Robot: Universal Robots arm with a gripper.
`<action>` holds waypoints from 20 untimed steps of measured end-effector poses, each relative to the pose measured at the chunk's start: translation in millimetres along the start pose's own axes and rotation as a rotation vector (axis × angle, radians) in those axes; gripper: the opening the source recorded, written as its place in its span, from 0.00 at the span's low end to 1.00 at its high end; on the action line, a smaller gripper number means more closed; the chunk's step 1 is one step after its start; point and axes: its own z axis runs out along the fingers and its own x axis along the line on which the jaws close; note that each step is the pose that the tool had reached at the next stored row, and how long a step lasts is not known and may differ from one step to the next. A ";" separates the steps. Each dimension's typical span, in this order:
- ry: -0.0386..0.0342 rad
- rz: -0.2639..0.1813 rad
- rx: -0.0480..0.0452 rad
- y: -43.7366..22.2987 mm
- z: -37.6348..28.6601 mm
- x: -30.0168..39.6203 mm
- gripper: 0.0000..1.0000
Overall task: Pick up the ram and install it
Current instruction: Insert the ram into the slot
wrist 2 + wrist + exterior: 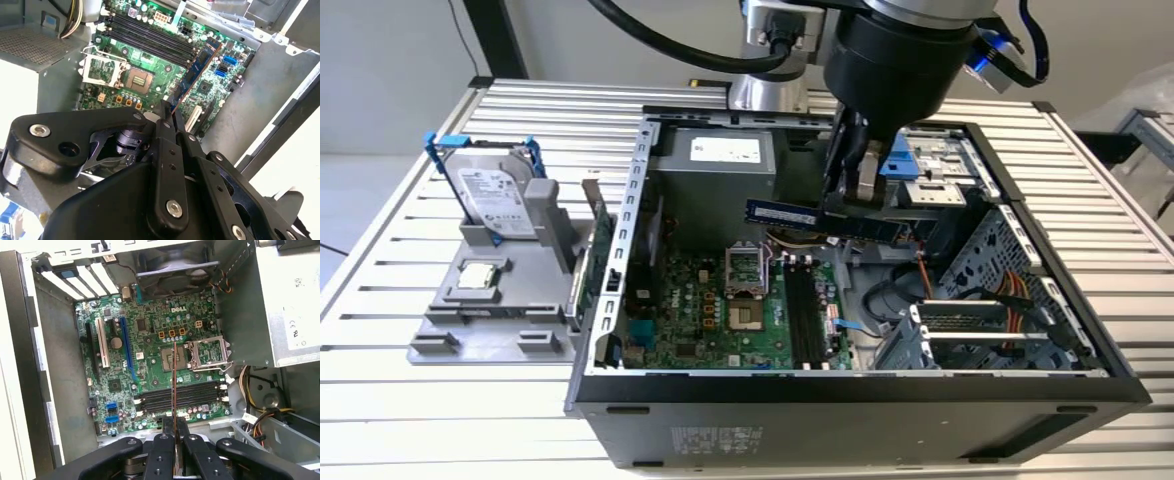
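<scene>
The ram (817, 221) is a long dark stick with a row of chips. It hangs level above the open computer case, with my gripper (849, 207) shut on it near its middle. In the second wrist view the ram (198, 69) slants out from the fingertips (165, 111) over the green motherboard. In the first wrist view the ram (173, 382) appears edge-on as a thin line, crossing the black memory slots (180, 396) and the processor socket. The memory slots (809, 316) lie well below the stick and hold nothing.
The case (854, 385) has tall metal walls, a power supply (715, 165) at the back and a drive cage (987, 335) with cables at the exterior view's right. A hard drive in a blue frame (494, 195) and a processor chip (480, 277) sit on a grey stand (494, 335) outside the case.
</scene>
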 end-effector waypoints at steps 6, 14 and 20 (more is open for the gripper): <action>-0.0024 0.047 0.0004 0.0 0.0 0.0 0.00; -0.0070 0.139 0.0012 0.0 0.0 0.0 0.00; -0.0101 0.201 0.0017 0.0 0.0 0.0 0.00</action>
